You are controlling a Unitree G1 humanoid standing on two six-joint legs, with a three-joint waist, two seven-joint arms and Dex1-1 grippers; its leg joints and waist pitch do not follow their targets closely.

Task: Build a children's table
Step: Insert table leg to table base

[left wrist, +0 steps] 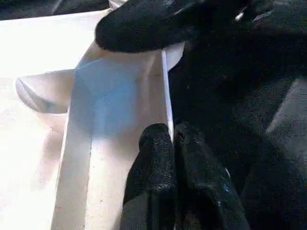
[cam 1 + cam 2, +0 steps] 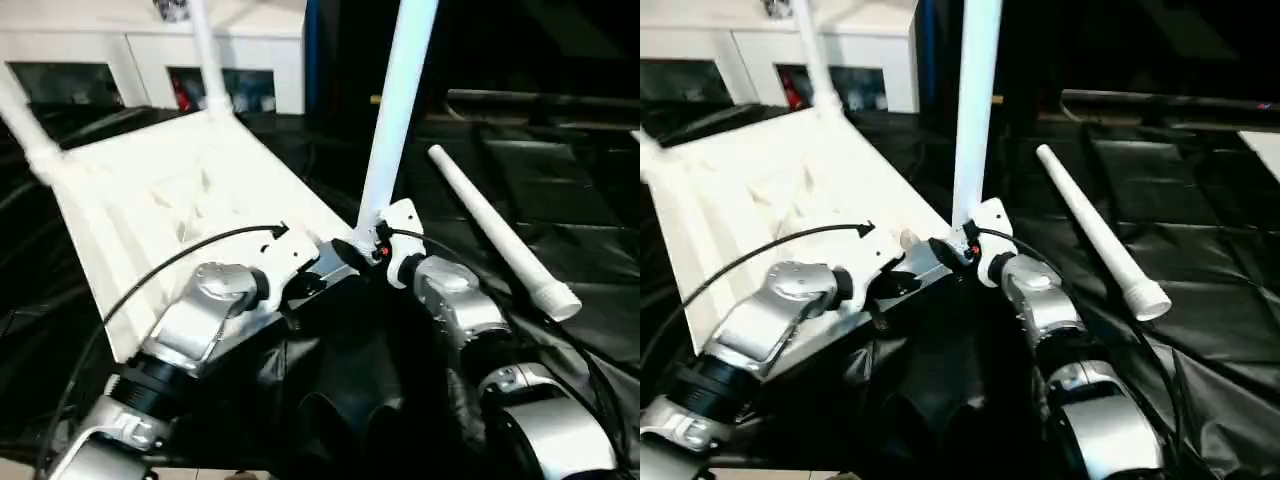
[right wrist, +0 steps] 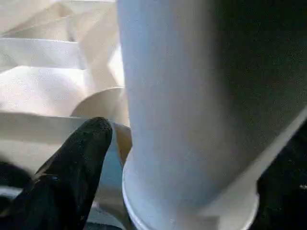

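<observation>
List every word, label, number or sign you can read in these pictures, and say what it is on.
None can be read.
The tabletop, the standing legs and the loose leg are plain white, with no print visible.
The items behind the cabinet glass are too blurred to tell any lettering.

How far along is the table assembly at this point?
Three legs stand in the upturned table top: two at the far corners, one at the near corner. The right gripper is at that near leg's base; the left gripper pinches the top's edge. The fourth leg still lies loose.
</observation>
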